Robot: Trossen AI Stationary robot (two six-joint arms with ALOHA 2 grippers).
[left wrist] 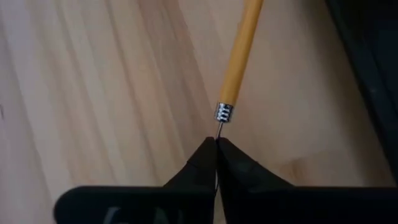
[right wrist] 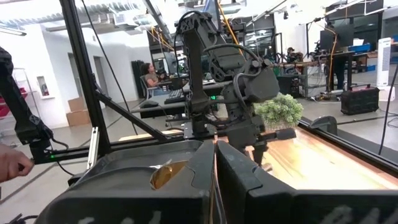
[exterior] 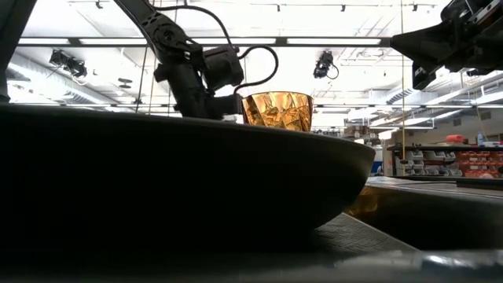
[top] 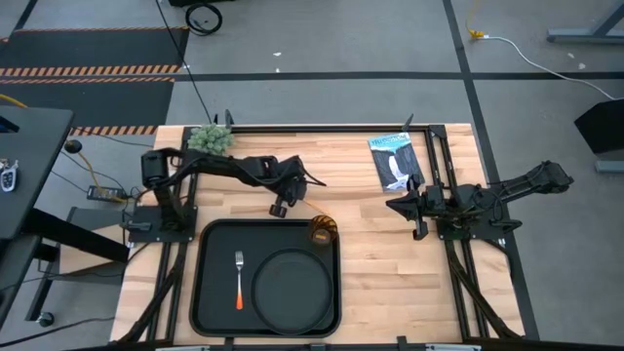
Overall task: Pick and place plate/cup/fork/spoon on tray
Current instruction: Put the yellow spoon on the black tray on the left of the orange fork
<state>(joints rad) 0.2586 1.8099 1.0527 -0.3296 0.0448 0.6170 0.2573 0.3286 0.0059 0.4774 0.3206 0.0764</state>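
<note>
My left gripper [top: 281, 208] is over the bare wood just beyond the tray's far rim, shut on the spoon [left wrist: 239, 56]. Only the spoon's orange handle and silver neck show; the fingers hide its bowl. The black tray [top: 210, 292] lies at the near middle. It holds the fork [top: 239, 278], the round black plate [top: 292, 288] and the amber cup [top: 323, 230], which stands in its far right corner. The cup [exterior: 277, 110] shows behind the plate's rim [exterior: 236, 149] in the low view. My right gripper [top: 395, 206] is shut and empty at the right. My left gripper pinches the spoon's thin metal neck [left wrist: 219, 129] between its two fingertips, just below the silver collar of the handle. The orange handle runs on away from the fingers, in line with them. I cannot tell whether the spoon is clear of the wood.
A black and white packet [top: 395, 161] lies at the far right of the table. A green plant [top: 210, 138] stands at the far edge. In the right wrist view a person [right wrist: 149, 74] sits in the room behind, and a hand [right wrist: 12, 165] shows at the edge.
</note>
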